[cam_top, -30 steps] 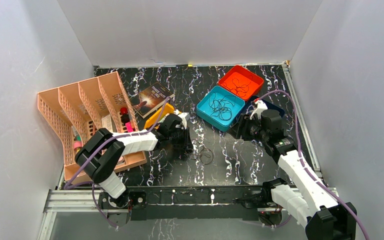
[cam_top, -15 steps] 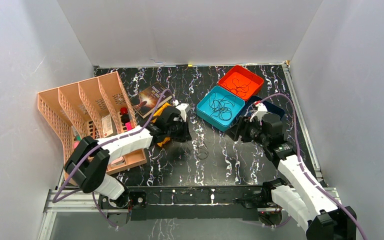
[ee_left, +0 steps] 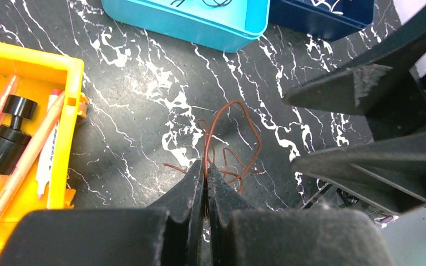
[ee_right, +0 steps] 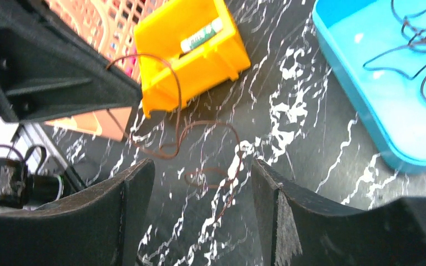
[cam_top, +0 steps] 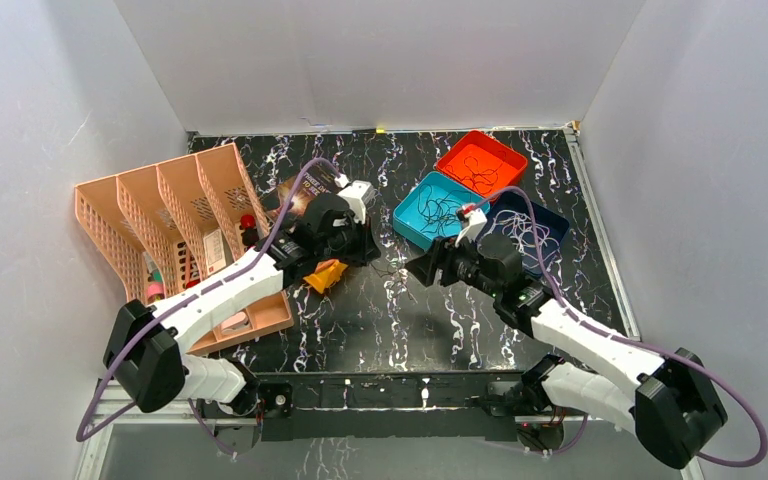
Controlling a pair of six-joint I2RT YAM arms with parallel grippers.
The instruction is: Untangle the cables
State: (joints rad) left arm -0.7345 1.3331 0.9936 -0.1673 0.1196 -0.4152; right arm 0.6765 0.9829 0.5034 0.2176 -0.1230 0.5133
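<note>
Left wrist view: the left tool (ee_left: 206,166) is clenched on the brown cable (ee_left: 236,102). Its fingers are pressed flat together with one strand pinched at the tips, and the rest of the cable arches away in loops over the surface (ee_left: 144,122).
Why held so: a pinch on a single strand looks meant to anchor the cable, so the loops can be drawn apart from the other side.
Right tool: the right tool (ee_right: 199,166) is released, its jaws standing wide and aimed at the loops from the right. In its own view the lower curls sit between its fingers, so it is probably lining up a second grip.
Cable's place: it is mid-surface, between the yellow bin (ee_right: 199,66) on the left and the teal tray (ee_right: 360,127) on the right, apart from both.
Other cables (cam_top: 442,212): dark tangles lie in the teal tray and in the orange tray (cam_top: 505,148) at the back. Pale loops in the dark blue tray (cam_top: 550,235) are more cables.
Hard to make out: from above, the brown cable is nearly lost against the marbled surface. I cannot tell whether its lowest loops rest on the surface or hang clear, nor whether the right tool touches it.
Hidden: any knots among the curls cannot be read, and the left arm covers part of the yellow bin.
</note>
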